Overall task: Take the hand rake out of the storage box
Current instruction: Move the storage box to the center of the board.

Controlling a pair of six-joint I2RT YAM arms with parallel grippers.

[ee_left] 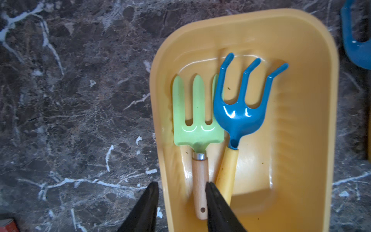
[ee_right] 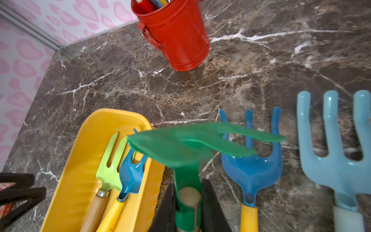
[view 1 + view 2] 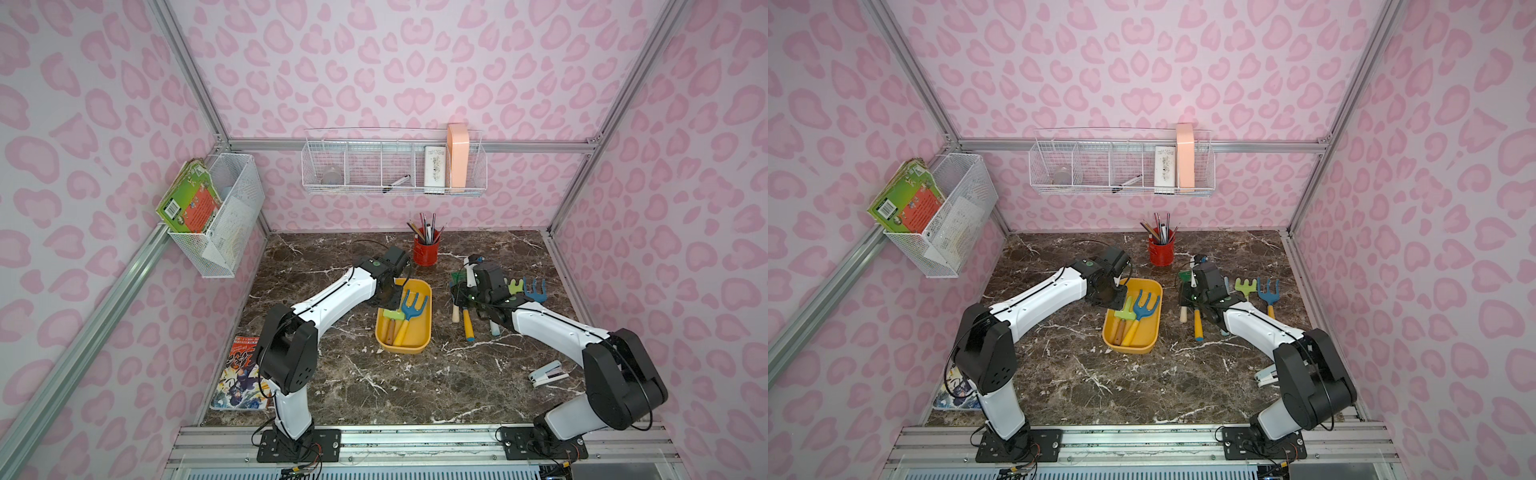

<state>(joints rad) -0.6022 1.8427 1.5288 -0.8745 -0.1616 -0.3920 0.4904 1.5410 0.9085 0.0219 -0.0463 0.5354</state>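
The storage box (image 3: 428, 316) (image 1: 291, 120) is a shallow yellow tray on the marble table. In it lie a blue bent-tined hand rake (image 3: 411, 305) (image 1: 241, 116) (image 2: 131, 172) with a yellow handle and a light-green fork (image 1: 197, 128) with a wooden handle. My left gripper (image 1: 181, 184) is open, low over the tray's left wall. One finger is outside the wall, the other between the two handles, against the wooden one. My right gripper (image 2: 187, 183) is shut on a dark-green tool (image 2: 180, 146), held just right of the tray.
A red pencil cup (image 3: 425, 251) stands behind the tray. Several garden tools lie right of it, among them a blue rake (image 2: 251, 170) and a light-blue one (image 2: 337, 160). A stapler (image 3: 548, 374) lies front right, a comic book (image 3: 239, 374) front left. White wire baskets (image 3: 395, 166) hang on the walls.
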